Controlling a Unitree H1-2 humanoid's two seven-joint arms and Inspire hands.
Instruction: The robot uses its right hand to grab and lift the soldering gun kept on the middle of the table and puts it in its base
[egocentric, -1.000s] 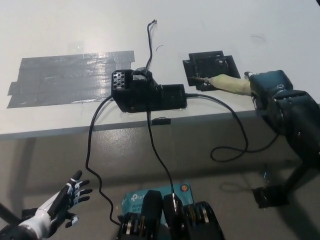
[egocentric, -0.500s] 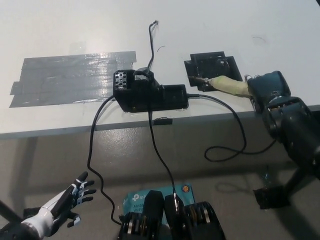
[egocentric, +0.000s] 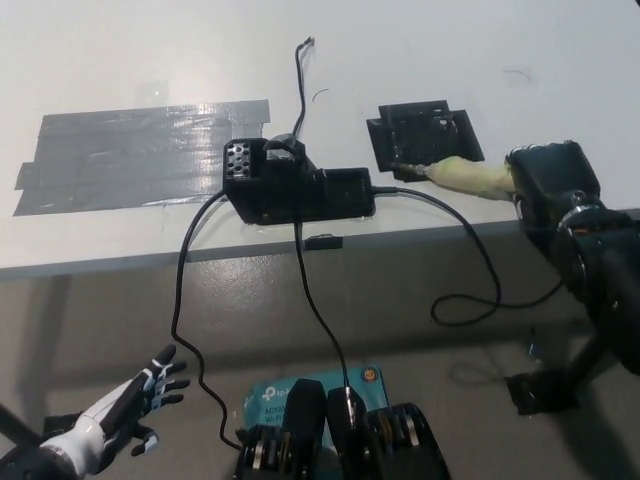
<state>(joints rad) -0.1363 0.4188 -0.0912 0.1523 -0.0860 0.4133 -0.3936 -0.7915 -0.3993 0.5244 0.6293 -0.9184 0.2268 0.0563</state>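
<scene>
— Two hands in view — what is each one doing?

— The black right hand (egocentric: 552, 183) reaches in from the right edge of the white table (egocentric: 420, 60), closed around the rear of the soldering gun (egocentric: 463, 174). Its fingers are wrapped on the pale yellowish handle, so only the front part of the handle and the thin metal tip stick out toward the left. The white left hand (egocentric: 130, 402) hangs low at the lower left, below the table's front edge, holding nothing, its fingers spread apart.

— And where is the soldering gun relative to its base?

— The tip lies at the lower edge of the black base (egocentric: 424, 137), a flat squarish holder that sits on the table just right of the middle. The gun points leftward and slightly up across that lower rim; whether the tip rests on the base or hovers just above it cannot be told from this angle.

— What else sits on the table?

— One black box-shaped unit (egocentric: 295, 187) stands near the table's front edge, left of the base, with a row of holes on its top left. Black cables (egocentric: 311, 300) run from it — one loops down over the front edge, another curves right toward the gun. A wide patch of grey tape (egocentric: 140, 155) covers the table's left part.
</scene>
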